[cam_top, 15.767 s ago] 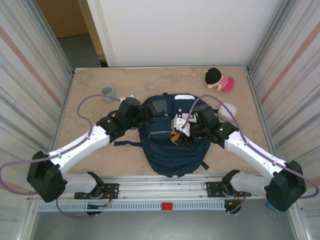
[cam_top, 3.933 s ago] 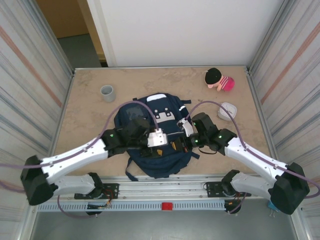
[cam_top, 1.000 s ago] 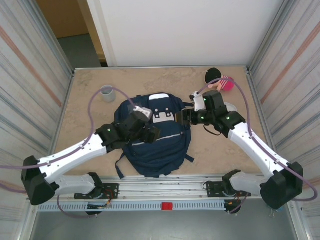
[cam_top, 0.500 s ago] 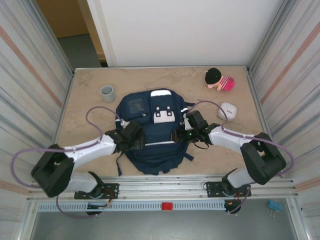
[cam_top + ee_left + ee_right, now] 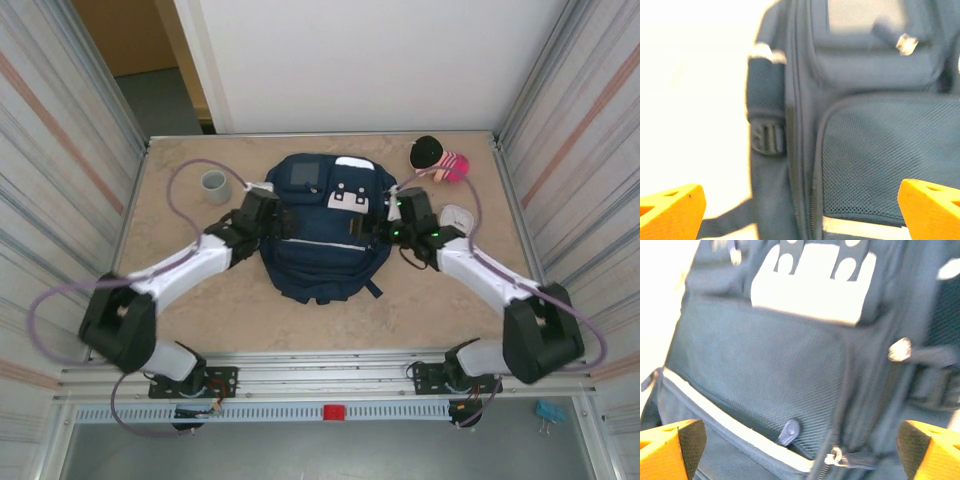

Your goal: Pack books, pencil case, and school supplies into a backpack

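Backpack [image 5: 320,255] on beige tabletop [image 5: 330,325], ribbed walls [image 5: 60,150]

The tan table [image 5: 180,310] is carrying the backpack [image 5: 320,240], lying flat around the middle. A grey cup [image 5: 213,184] is standing to its left, a pink-and-black toy [image 5: 438,158] is sitting far right, and a white tub [image 5: 458,216] is resting near the backpack's right side.
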`<state>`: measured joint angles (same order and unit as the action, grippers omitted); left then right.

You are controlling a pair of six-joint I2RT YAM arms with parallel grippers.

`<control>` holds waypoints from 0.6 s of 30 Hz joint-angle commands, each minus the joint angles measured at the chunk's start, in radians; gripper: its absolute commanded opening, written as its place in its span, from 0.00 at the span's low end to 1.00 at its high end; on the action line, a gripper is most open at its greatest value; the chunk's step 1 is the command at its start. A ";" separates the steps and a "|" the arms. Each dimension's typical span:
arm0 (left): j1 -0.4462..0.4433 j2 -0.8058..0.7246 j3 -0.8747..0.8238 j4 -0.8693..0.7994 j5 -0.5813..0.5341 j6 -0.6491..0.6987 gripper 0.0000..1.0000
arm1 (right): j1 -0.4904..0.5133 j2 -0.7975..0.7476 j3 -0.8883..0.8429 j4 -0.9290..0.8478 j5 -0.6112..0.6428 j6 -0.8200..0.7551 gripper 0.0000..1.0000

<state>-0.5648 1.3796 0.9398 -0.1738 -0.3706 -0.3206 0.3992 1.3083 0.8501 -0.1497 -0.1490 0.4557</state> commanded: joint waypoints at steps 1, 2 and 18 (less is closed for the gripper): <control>0.004 -0.277 -0.124 0.084 -0.208 0.174 0.99 | -0.117 -0.145 0.009 -0.080 0.088 -0.124 0.99; 0.010 -0.347 -0.180 0.127 -0.238 0.210 0.99 | -0.149 -0.177 -0.011 -0.067 0.107 -0.147 0.99; 0.414 -0.573 -0.797 0.766 0.046 0.362 0.99 | -0.487 -0.120 -0.434 0.566 0.100 -0.258 0.99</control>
<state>-0.1810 0.7242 0.1581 0.3702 -0.4309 0.0162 -0.0849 1.1603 0.4351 0.2310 -0.0528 0.2398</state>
